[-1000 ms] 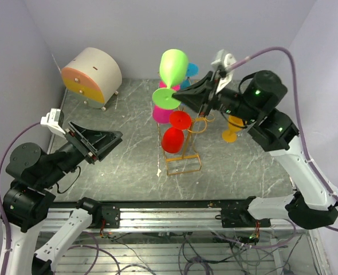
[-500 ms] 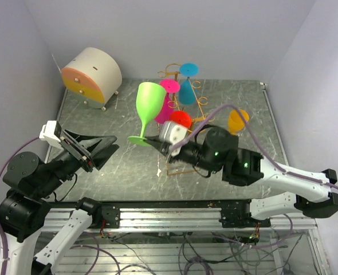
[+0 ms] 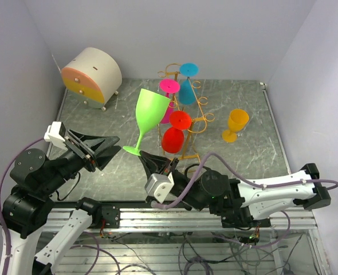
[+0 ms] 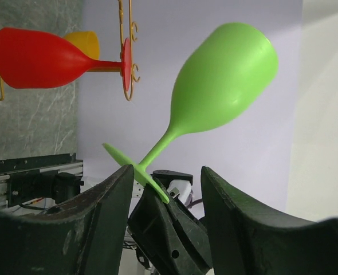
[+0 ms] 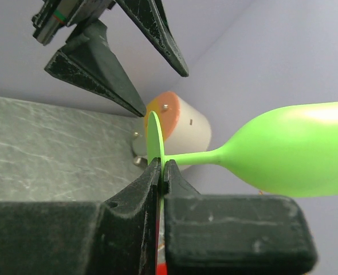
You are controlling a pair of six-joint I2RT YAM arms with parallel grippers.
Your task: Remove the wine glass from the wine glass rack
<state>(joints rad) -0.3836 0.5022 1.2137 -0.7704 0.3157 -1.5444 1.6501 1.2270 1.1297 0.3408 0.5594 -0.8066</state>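
The green wine glass (image 3: 150, 109) is off the golden wire wine glass rack (image 3: 199, 119) and tilts in the air left of it, bowl up. My right gripper (image 3: 148, 160) is shut on the rim of its flat foot (image 5: 153, 137), the bowl (image 5: 295, 149) sticking out to the right. My left gripper (image 3: 100, 146) stands open just left of the foot, apart from it. In the left wrist view the green glass (image 4: 223, 74) rises between and beyond the open left gripper (image 4: 166, 172).
Red (image 3: 172, 139), pink (image 3: 169, 87) and blue (image 3: 186, 91) glasses still hang on the rack. An orange glass (image 3: 236, 123) stands upright on the table at the right. A round cream drawer box (image 3: 91, 74) sits at the back left.
The right arm has swung from the rack down and toward the near left, carrying the green glass away from the rack. The left gripper has edged a little nearer to the glass's foot.
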